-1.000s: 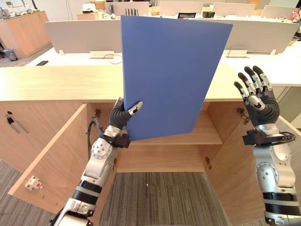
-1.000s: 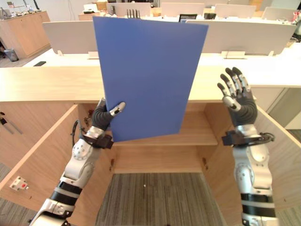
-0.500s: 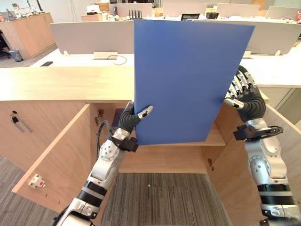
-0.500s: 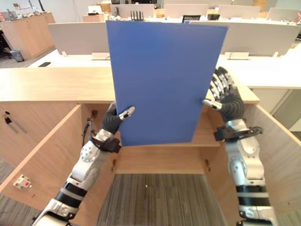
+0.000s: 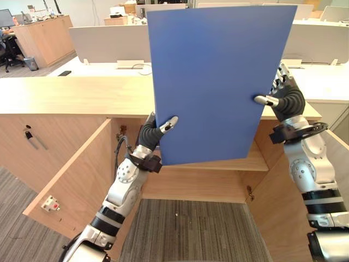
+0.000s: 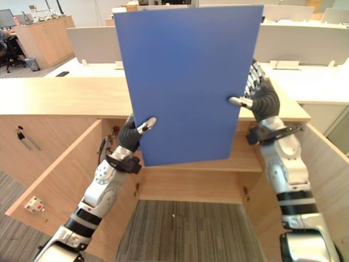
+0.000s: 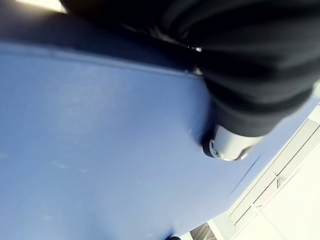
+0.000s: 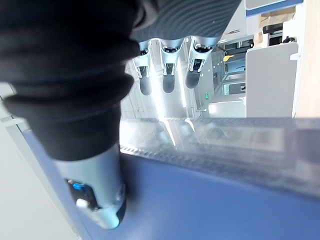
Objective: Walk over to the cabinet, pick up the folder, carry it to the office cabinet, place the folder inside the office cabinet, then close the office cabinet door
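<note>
The large blue plastic folder (image 5: 218,82) stands upright in the middle of the frame, above the open light wooden office cabinet (image 5: 191,185); the left hand (image 5: 150,134) pinches its lower left corner, thumb in front, fingers behind; the right hand (image 5: 286,101), spread wide and well apart a second ago, is now at the right edge, still open, thumb on the face; once both hands grip, steering it down onto the shelf looks next.

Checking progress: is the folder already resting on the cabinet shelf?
No, the left hand holds the blue folder upright, off the shelf, the right hand still open at its edge.
</note>
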Motion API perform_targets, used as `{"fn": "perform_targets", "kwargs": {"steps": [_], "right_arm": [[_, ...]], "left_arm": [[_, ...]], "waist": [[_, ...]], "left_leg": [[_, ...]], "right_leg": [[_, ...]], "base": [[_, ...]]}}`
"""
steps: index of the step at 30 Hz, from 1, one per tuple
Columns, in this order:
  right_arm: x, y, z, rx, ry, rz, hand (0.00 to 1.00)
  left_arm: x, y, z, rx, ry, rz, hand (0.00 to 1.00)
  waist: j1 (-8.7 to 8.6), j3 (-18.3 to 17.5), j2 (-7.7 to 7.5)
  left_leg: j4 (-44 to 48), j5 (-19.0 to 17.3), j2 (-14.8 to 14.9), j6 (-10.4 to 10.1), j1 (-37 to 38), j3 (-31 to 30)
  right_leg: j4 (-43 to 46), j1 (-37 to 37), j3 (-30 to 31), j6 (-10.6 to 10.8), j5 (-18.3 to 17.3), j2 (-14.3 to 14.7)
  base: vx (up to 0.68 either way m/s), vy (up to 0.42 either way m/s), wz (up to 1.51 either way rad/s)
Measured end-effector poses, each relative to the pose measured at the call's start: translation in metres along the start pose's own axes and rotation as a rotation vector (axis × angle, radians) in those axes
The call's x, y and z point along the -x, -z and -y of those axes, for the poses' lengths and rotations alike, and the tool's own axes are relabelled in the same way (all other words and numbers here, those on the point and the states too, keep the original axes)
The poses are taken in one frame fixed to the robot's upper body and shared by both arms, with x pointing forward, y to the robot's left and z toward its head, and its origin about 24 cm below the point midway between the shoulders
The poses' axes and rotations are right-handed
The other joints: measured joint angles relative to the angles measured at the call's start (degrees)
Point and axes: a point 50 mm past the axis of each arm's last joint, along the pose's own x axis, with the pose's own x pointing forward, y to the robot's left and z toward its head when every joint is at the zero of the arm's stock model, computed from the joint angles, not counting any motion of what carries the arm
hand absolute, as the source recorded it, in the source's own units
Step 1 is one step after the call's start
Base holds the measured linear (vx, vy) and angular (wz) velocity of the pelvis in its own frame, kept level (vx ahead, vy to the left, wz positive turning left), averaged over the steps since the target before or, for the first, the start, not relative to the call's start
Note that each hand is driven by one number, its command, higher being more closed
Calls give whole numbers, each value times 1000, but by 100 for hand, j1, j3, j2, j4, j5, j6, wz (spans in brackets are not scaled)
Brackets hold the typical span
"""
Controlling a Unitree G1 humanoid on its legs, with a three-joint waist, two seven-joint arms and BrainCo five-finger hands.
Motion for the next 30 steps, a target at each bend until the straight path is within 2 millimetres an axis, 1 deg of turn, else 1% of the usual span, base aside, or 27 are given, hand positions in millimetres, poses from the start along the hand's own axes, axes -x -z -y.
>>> {"fn": "perform_targets", "kwargs": {"steps": [4, 8, 12, 13, 18, 21, 26, 30], "right_arm": [[-13, -11, -12, 7, -114, 24, 0], [-18, -20, -18, 2, -172, 27, 0], [-28, -34, -25, -7, -260, 16, 0], [-30, -40, -28, 10, -295, 7, 100], [-38, -63, -40, 51, -396, 20, 100], [-37, -68, -41, 86, -416, 18, 100], [-36, -66, -41, 99, -419, -1, 100], [-31, -60, -38, 102, -412, -29, 100]], "left_arm": [[0, 1, 2, 18, 11, -8, 100], [0, 0, 0, 34, 8, -1, 100], [2, -1, -2, 54, 12, 5, 100], [3, -2, -3, 57, 13, 7, 100], [5, -1, -3, 52, 27, -5, 100], [7, 6, 3, 66, 53, -44, 100], [8, 11, 4, 69, 57, -71, 100], [10, 18, 5, 71, 59, -111, 100]], "waist": [[18, 13, -7], [37, 31, -18], [83, 75, -36], [123, 84, -47], [254, 127, -113], [333, 146, -143], [369, 153, -155], [384, 153, -155]], "left_leg": [[1, 3, 11, -4, -1, -6], [1, 2, 11, -5, -4, -6], [2, 0, 17, -7, -4, -1], [3, -1, 19, -9, -4, -1], [26, -6, 21, -15, -6, -4], [28, -7, 19, -17, -12, -21], [30, -5, 18, -15, -51, -78], [32, -4, 21, -15, -58, -106]], "right_leg": [[7, 0, -8, 1, -1, 12], [8, -2, -7, 1, -1, 12], [2, -7, -1, 2, -2, 18], [-1, -6, -1, 1, -1, 20], [18, 2, -7, -3, 2, 21], [30, 2, -25, -5, 2, 17], [36, -7, -87, -8, -1, 11], [40, -3, -115, -11, -3, 12]], "base": [[15, -42, 1], [13, -36, 0], [2, -35, -1], [0, 0, 0], [3, -7, 0], [0, 0, 3], [0, 0, 6], [0, 0, 2]]}}
